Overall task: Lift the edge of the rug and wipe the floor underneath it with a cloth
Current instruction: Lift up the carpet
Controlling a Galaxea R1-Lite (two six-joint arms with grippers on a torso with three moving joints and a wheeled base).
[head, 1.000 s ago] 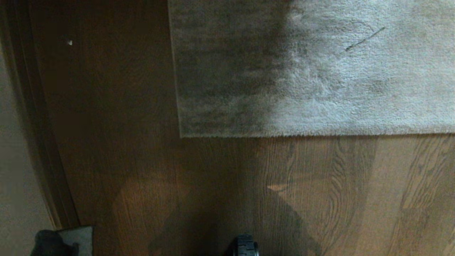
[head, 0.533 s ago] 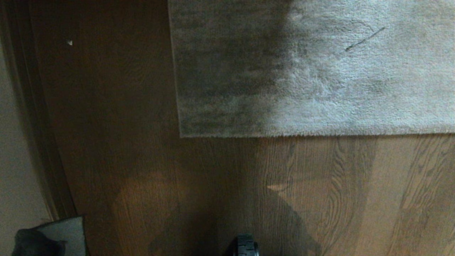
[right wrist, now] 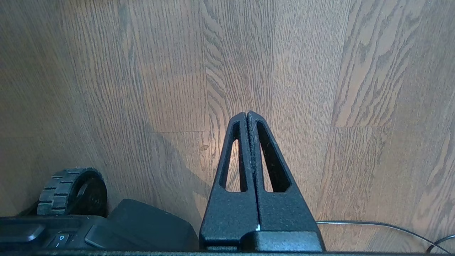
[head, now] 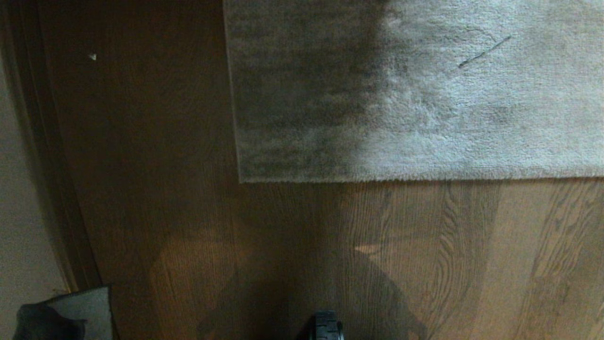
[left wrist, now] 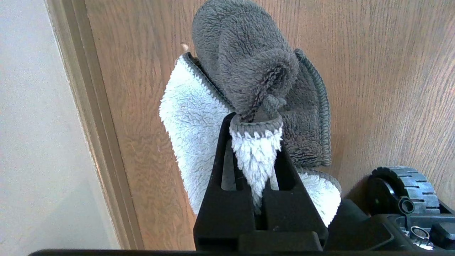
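Since 1 second ago, the cloth [head: 61, 314] in my left end effector [left wrist: 256, 119] has shifted left and slightly up in the head view; the rug has not shifted. Nearest me, both arms hang low by the base. The left end effector is clenched on the cloth, a fluffy rag, pale on 1 side and dark grey on the other, hanging above the floor [head: 424, 264] beside a skirting board [left wrist: 92, 117]. The right end effector [right wrist: 247, 115] is clenched on nothing, over bare planks. A base wheel [head: 325, 327] sits at the view's bottom edge. Farther out, the rug edge [head: 424, 179] lies flat on the floor. I judge the lift has not started. Next, the right end effector must release, reach the hem and pinch it.
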